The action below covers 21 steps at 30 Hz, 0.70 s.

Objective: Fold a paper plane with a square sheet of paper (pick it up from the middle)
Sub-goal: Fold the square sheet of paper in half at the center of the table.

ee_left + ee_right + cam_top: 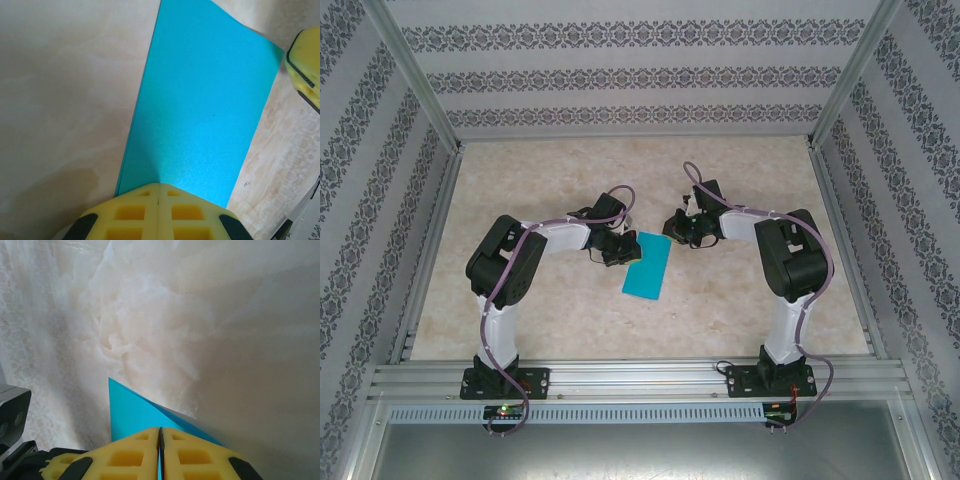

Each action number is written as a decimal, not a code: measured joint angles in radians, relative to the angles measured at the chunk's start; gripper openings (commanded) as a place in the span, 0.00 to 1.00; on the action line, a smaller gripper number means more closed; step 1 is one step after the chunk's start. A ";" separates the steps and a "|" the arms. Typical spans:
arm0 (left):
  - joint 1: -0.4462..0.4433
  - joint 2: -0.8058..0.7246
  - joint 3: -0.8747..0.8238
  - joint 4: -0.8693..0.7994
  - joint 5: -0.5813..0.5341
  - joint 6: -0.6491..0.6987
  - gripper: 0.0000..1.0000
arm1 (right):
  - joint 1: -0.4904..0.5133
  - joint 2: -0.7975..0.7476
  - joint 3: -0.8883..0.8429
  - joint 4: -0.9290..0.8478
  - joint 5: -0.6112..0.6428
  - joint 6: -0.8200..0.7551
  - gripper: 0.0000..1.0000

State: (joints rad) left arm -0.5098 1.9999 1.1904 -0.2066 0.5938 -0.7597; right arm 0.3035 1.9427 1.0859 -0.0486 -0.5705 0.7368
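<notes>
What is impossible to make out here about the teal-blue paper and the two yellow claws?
Left wrist view: the left gripper covers the near edge of the teal-blue sheet of paper; whether it presses on it or sits just above is unclear.
Right wrist view: the right gripper, shut on the paper, hides most of it.
Top view: folds and layers are too small to tell, as is contact at both tips.

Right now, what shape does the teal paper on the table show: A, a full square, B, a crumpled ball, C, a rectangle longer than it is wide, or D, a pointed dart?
C: from above, the teal paper is an oblong with four corners, clearly longer than it is wide.
</notes>
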 measured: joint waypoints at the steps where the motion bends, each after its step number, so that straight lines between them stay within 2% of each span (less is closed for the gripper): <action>1: 0.000 0.000 0.000 0.000 0.000 0.000 0.00 | 0.000 0.005 0.000 0.000 0.000 0.000 0.10; 13: 0.000 -0.002 -0.001 -0.006 -0.002 0.000 0.00 | 0.000 0.023 0.005 -0.008 -0.007 0.019 0.12; 21: 0.000 -0.004 -0.003 -0.006 -0.003 0.000 0.00 | 0.017 -0.214 -0.132 0.051 -0.011 0.072 0.13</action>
State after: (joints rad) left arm -0.5098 1.9961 1.1877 -0.2127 0.5911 -0.7601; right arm 0.3206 1.7290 0.9539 0.0029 -0.5812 0.8085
